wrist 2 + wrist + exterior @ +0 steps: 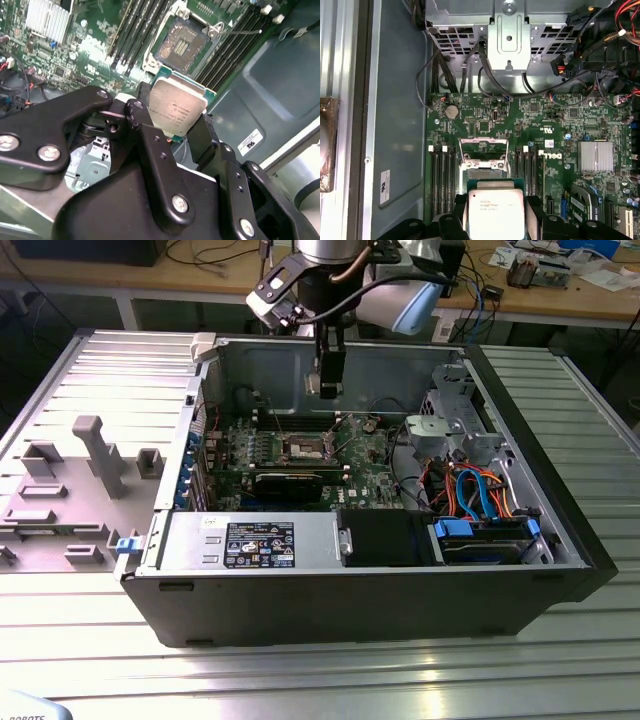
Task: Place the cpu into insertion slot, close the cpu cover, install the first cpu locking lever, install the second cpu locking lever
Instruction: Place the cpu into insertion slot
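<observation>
Exterior view's left to right: open black computer case [300, 605] on the ribbed metal bench [420, 670], square silver-rimmed insertion slot [304, 448] on the green motherboard [370, 475], black two-finger claw [328, 380] above it. Claw is clamped on the edges of the flat silvery square cpu [177, 102], hanging clear of the slot, unseated. Silvery cpu cover [484, 145] frame looks swung open. I'd keep the chip level, square corners to slot, drop straight, no sliding. Count: one cpu, one slot, one cover.

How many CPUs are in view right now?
1: the cpu, clamped by the jaws of the gripper, held clear of the motherboard near the empty insertion slot.
</observation>
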